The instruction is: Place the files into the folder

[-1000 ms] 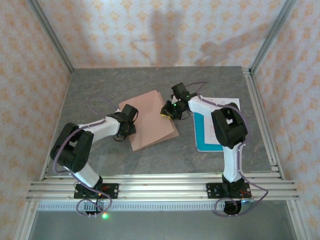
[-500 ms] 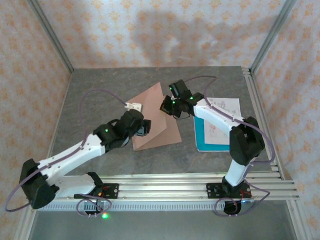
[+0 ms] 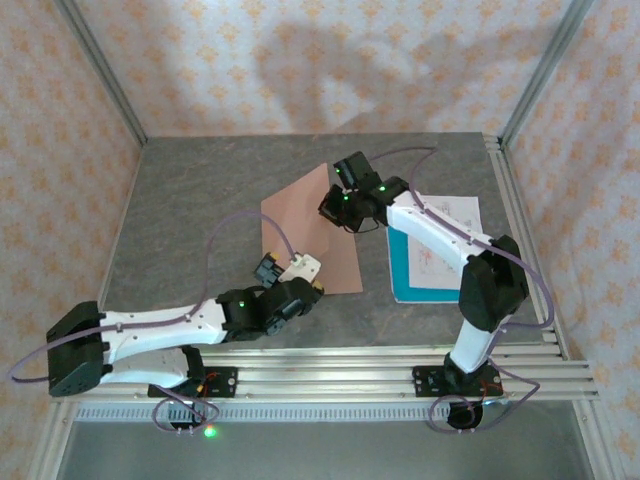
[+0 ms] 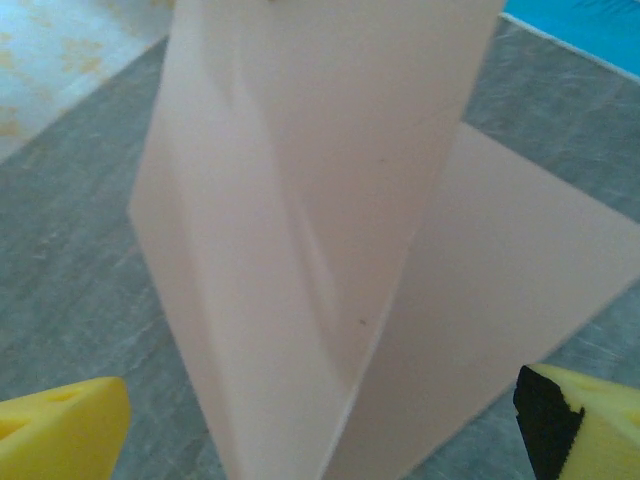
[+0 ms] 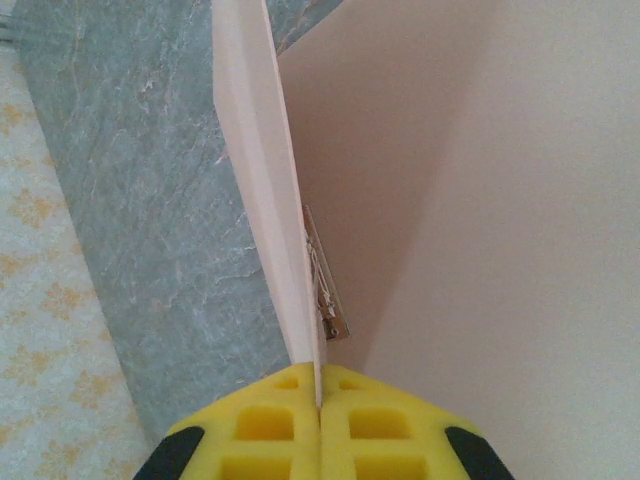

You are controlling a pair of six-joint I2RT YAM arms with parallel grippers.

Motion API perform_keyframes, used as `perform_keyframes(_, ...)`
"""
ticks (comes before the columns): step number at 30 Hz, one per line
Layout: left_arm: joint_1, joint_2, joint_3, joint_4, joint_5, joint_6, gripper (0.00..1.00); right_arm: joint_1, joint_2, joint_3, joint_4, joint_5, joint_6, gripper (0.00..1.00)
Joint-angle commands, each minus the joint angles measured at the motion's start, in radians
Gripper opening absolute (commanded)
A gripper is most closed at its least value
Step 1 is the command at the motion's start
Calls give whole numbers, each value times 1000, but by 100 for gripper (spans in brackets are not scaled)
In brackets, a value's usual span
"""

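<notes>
1. Folder [image 3: 310, 240] sits mid-table [image 3: 190, 200], half open: lower panel flat, upper panel standing up at an angle off the hinge.
2. R gripper [image 5: 318, 400] is pinched tight on the raised panel's edge, w/ card clamped between its yellow pads [image 5: 270, 425].
3. L gripper [image 4: 320, 420] is spread wide w/ nothing in it. Its fingers [image 4: 60, 430] are well above the table by the folder's near edge, facing the V betw. the panels.
4. Files [image 3: 435, 250] lie flat to the right, apart from the folder: white printed sheet [image 3: 450, 225] on top of teal sheet [image 3: 403, 270].
</notes>
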Motion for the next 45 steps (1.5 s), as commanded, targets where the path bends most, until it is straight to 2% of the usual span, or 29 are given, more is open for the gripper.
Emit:
perform_keyframes(1, -3, 50, 42, 49, -167, 19, 99, 5, -24, 26, -63, 11, 18, 0)
perform_keyframes(7, 19, 195, 147, -34, -267, -84, 94, 6, -37, 20, -64, -10, 24, 0)
perform_keyframes(11, 25, 260, 198, -56, -282, -109, 87, 9, -45, 18, -71, -22, 24, 0)
perform_keyframes(13, 35, 276, 216, -64, -277, -128, 75, 12, -52, 12, -70, -26, 25, 0)
perform_keyframes(16, 47, 282, 230, -73, -259, -141, 39, 12, -69, -1, -68, -30, 27, 0)
perform_keyframes(18, 48, 274, 226, -75, -256, -147, 11, 12, -82, -6, -64, -30, 25, 0)
perform_keyframes(19, 49, 269, 225, -80, -255, -155, 1, 12, -84, -8, -60, -33, 23, 0)
perform_keyframes(20, 48, 257, 220, -87, -254, -165, 0, 12, -87, -6, -51, -39, 16, 0)
perform_keyframes(24, 55, 167, 147, -73, -219, -214, 0, 12, -147, -31, 23, -22, -34, 59)
perform_keyframes(26, 62, 95, 88, -35, -170, -220, 0, 13, -220, -77, 85, 18, -43, 70)
perform_keyframes(29, 79, -32, -9, 15, -89, -238, 0, 11, -342, -167, 140, 109, -35, 76)
perform_keyframes(32, 110, -168, -99, 40, 1, -264, 0, 6, -419, -299, 208, 163, 21, 78)
perform_keyframes(33, 122, -220, -133, 54, 37, -269, 0, 6, -418, -345, 239, 157, 46, 76)
perform_keyframes(34, 133, -266, -161, 66, 66, -273, 0, 6, -403, -377, 269, 138, 70, 72)
perform_keyframes(37, 184, -407, -247, 95, 172, -304, 0, 29, -289, -424, 358, 81, 123, 51)
perform_keyframes(38, 205, -452, -268, 92, 203, -318, 0, 47, -240, -418, 377, 79, 128, 44)
perform_keyframes(40, 242, -528, -302, 79, 253, -342, 0, 84, -140, -375, 395, 73, 131, 38)
perform_keyframes(45, 308, -633, -330, -3, 301, -383, 0, 169, 111, -195, 391, 55, 141, 32)
